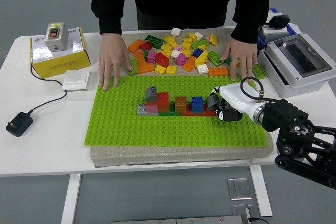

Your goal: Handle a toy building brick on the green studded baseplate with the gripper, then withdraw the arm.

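Here, the white-and-black right robot hand (220, 107) curls around a small grey plastic brick (212, 100) at the green studded baseplate's (131, 127) three o'clock side, apparently seating it beside the brick row.

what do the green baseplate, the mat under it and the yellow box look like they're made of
The green baseplate looks like hard moulded plastic: even colour, regular studs. The mat under it seems to be grey-beige felt or foam, dull and thick-edged; which one is unclear. The yellow box looks like printed cardboard, with matte faces and folded edges.
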You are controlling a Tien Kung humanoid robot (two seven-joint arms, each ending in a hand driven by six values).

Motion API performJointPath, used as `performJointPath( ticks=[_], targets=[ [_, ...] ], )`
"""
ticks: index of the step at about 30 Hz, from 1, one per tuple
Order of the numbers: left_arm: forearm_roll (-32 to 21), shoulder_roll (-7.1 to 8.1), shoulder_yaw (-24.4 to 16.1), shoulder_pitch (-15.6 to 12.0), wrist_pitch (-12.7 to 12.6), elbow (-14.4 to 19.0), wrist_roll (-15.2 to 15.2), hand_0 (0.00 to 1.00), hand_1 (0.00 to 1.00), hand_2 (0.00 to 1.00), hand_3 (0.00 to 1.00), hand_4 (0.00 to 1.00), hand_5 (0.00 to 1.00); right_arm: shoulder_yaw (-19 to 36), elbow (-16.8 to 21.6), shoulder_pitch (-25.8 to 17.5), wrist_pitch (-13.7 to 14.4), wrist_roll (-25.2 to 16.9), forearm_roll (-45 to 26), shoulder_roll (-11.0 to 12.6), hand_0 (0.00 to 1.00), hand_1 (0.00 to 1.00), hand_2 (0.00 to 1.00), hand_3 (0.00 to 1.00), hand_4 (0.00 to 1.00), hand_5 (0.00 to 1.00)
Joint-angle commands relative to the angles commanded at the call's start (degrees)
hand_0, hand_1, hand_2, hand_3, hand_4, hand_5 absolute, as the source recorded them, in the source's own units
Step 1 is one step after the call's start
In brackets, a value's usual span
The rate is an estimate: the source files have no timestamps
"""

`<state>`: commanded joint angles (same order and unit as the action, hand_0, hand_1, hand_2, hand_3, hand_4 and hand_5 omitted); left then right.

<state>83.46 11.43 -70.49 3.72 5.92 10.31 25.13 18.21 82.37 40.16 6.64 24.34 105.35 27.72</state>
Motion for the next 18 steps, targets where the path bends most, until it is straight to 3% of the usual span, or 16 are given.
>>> performJointPath(
  ticks=[18],
  targets=[
    [-0.04,-0.04,-0.12,0.04,0.04,0.0,0.05,0.712,0.677,0.634,0.66,0.266,0.633,0.07,-0.37,0.57,-0.18,0.1,0.23,-0.01,0.081,0.133,0.446,0.582,0.448,0.329]
  ],
)
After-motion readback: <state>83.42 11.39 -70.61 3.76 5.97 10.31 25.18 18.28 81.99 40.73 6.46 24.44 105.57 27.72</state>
